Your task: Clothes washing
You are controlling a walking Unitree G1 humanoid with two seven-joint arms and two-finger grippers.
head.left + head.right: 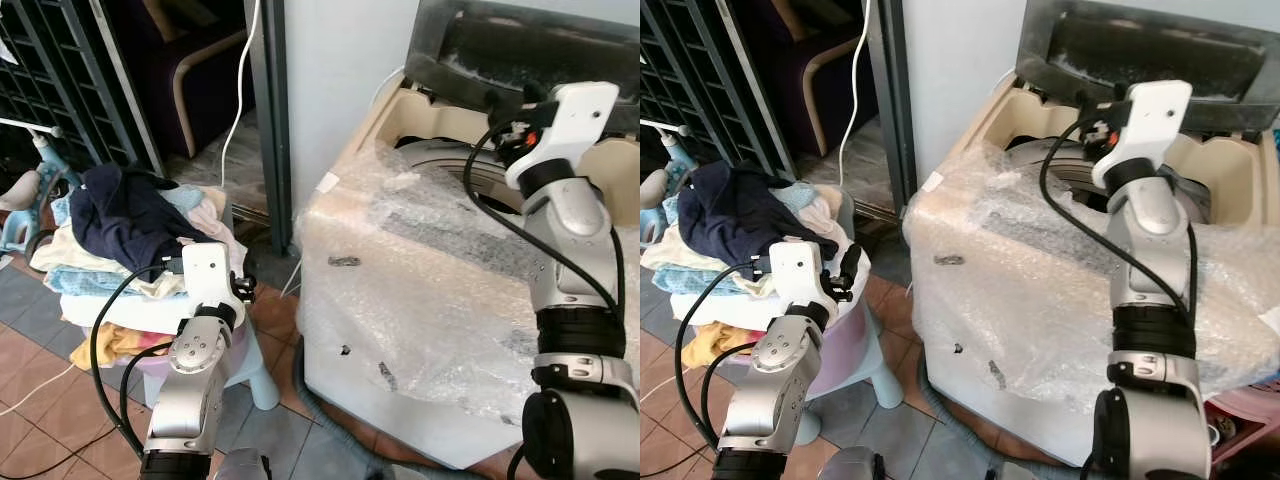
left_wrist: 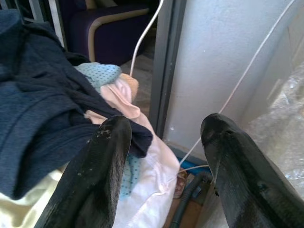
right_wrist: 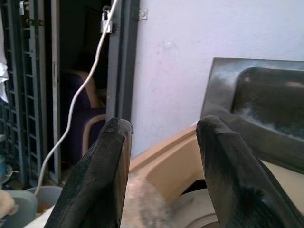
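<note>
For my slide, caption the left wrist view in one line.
Open left gripper poised beside a navy garment atop the laundry pile, nothing held.

Two silver arms, the left arm [image 1: 190, 390] and the right arm [image 1: 570, 260], each with round joints, black bands and a white wrist housing. Black cables [image 1: 105, 330] loop alongside. The right housing bears an orange marking [image 1: 531, 139]. Fingers [image 2: 95, 175] are long, black and scuffed.

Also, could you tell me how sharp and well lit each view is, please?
Eye views: sharp, daylit, glare on the washing machine bubble wrap. Left wrist view: left gripper fingers softly blurred, dark garment clear. Right wrist view: right gripper fingers blurred, doorway dim.
</note>
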